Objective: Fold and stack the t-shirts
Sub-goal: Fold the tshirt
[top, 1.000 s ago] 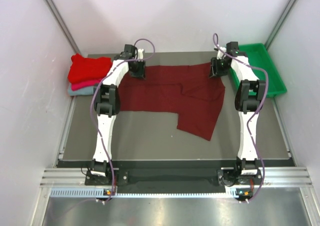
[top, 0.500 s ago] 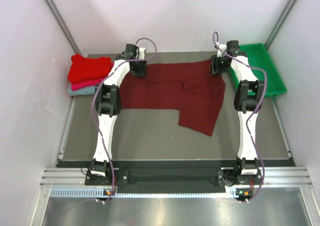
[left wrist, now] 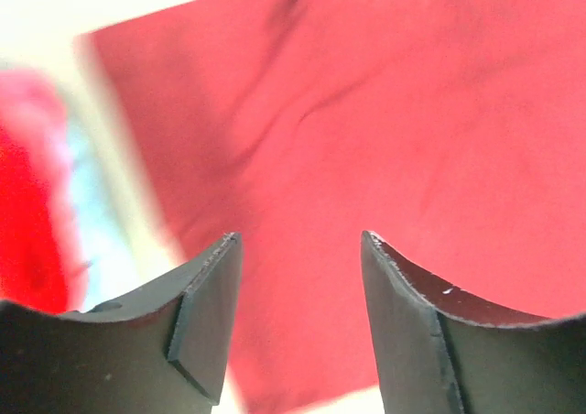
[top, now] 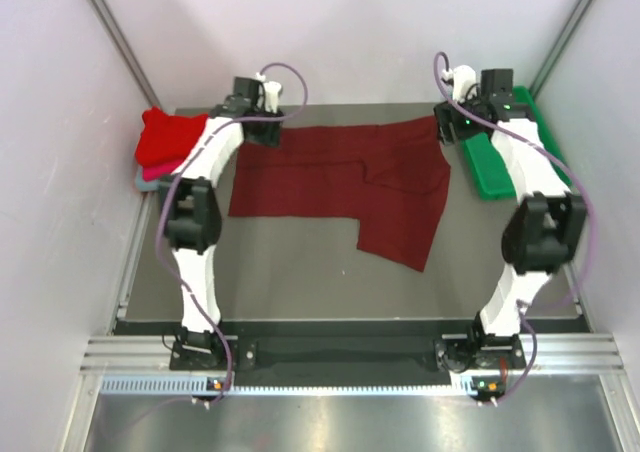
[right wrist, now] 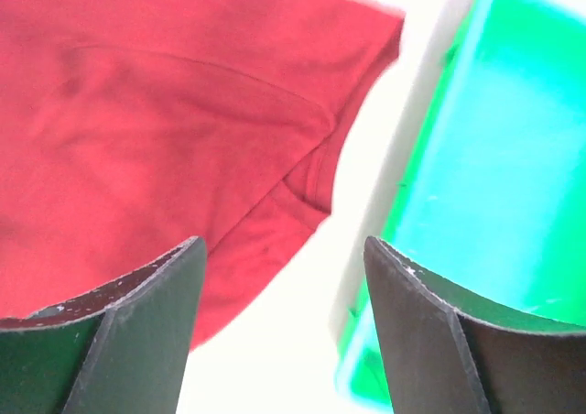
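The dark maroon t-shirt (top: 345, 177) lies partly folded on the grey table, one flap hanging toward the front right. My left gripper (top: 262, 127) is open and empty, raised above the shirt's far left corner (left wrist: 366, 139). My right gripper (top: 452, 122) is open and empty, raised above the shirt's far right sleeve (right wrist: 183, 112). A folded bright red shirt (top: 165, 137) tops a pile at the far left, with a pink one (top: 150, 172) and a grey-blue edge (top: 141, 179) beneath, partly hidden by the left arm.
The green plastic tray (top: 500, 167) stands at the far right, beside the right gripper, and shows in the right wrist view (right wrist: 494, 157). White walls close in on three sides. Bare grey table (top: 300, 272) lies in front of the shirt.
Both grippers have let go of the shirt's far corners, opened and lifted up and back. The shirt now lies flat on the table.
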`<state>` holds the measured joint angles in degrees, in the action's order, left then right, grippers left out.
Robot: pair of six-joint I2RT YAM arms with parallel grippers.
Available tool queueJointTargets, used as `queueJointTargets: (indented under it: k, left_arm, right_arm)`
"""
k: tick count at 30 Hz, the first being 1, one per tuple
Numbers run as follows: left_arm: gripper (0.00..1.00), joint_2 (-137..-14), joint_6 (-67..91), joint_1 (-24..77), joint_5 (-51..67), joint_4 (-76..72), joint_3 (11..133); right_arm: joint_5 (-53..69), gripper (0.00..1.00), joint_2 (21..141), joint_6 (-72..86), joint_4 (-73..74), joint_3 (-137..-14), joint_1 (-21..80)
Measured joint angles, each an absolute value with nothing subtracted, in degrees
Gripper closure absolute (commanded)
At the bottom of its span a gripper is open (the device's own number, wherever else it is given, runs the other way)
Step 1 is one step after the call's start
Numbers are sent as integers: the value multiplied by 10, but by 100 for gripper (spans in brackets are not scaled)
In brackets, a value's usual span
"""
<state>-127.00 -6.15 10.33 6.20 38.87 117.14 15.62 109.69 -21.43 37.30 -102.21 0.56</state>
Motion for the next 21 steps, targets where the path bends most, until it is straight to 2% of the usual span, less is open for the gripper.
queueJointTargets:
  k: [4,7,12,14,21]
  left_arm:
    - [46,-1082,-131,99,19,319,976]
    - [48,-997,-166,97,-19,267,872]
    - [48,-985,-181,92,-62,214,766]
    - [51,-999,-177,88,-69,216,748]
    - [51,-1019,-148,67,-65,218,755]
  right_arm:
    - [158,34,898,-297,337,-872,49]
    - [165,37,810,-343,326,-755,97]
    - [158,44,785,-405,340,-561,165]
    - [150,44,782,-430,357,-498,187]
    - [143,44,719,-495,386,-434,208]
